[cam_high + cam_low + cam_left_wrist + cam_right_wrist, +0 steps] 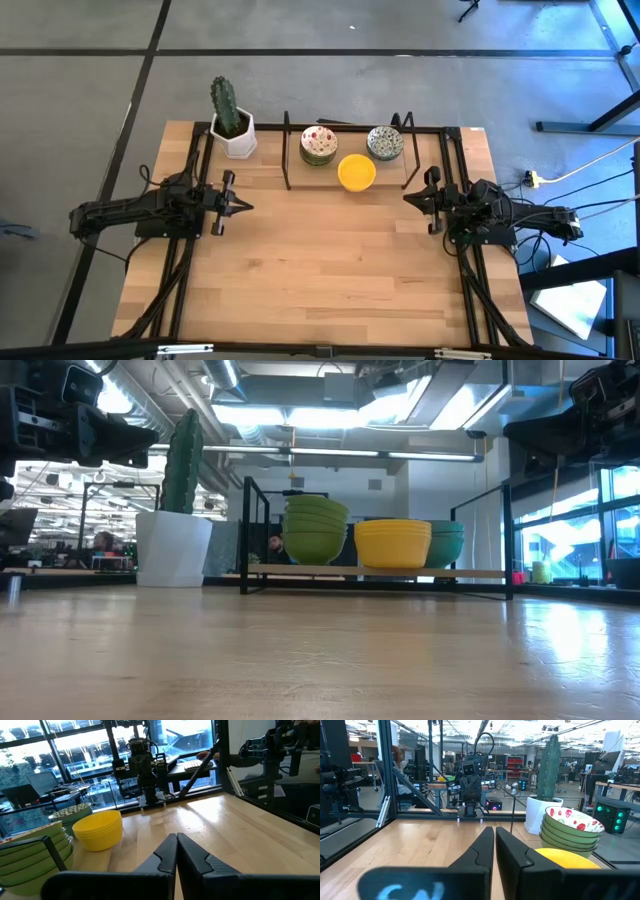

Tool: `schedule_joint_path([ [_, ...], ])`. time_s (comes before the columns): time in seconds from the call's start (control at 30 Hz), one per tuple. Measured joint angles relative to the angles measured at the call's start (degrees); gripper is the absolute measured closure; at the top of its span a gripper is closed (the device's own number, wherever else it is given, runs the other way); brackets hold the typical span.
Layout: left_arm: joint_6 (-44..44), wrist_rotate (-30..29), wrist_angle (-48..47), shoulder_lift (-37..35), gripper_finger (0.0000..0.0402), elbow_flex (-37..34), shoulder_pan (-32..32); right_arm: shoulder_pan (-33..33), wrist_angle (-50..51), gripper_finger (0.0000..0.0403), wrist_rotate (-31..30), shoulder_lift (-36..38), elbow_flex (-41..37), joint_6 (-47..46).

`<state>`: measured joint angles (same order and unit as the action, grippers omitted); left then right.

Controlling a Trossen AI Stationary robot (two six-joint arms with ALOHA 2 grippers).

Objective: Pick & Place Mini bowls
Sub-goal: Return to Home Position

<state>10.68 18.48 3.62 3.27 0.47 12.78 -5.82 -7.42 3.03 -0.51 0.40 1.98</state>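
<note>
The red-specked white bowl stack (319,145), plain yellow bowl stack (356,172) and grey-green patterned bowl stack (385,143) sit on the black-framed shelf (288,165); left pincer (243,207) and right pincer (408,199) are clenched, empty

Left pincer (245,207) and right pincer (407,199) closed, seemingly raised, facing inward

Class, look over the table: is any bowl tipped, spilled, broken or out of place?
Nothing stands out. The red-speckled stack, yellow stack and grey-green stack sit level on the shelf, the cactus pot upright beside it; the left gripper and right gripper are shut.
</note>
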Motion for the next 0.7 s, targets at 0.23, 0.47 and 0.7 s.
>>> schedule_joint_path([
  [0.23,0.0,0.02,0.0,0.0,0.0394,-0.02,0.0,0.02,0.0,0.0382,0.0,0.0,0.0,0.02],
  [0.47,0.02,0.0,0.0,0.0,0.0397,-0.02,0.01,0.02,-0.02,0.0382,0.0,0.02,0.0,0.0],
  [0.7,0.02,0.0,0.0,0.0,0.0394,0.0,0.02,0.02,0.0,0.0382,0.0,0.02,0.0,0.0],
])
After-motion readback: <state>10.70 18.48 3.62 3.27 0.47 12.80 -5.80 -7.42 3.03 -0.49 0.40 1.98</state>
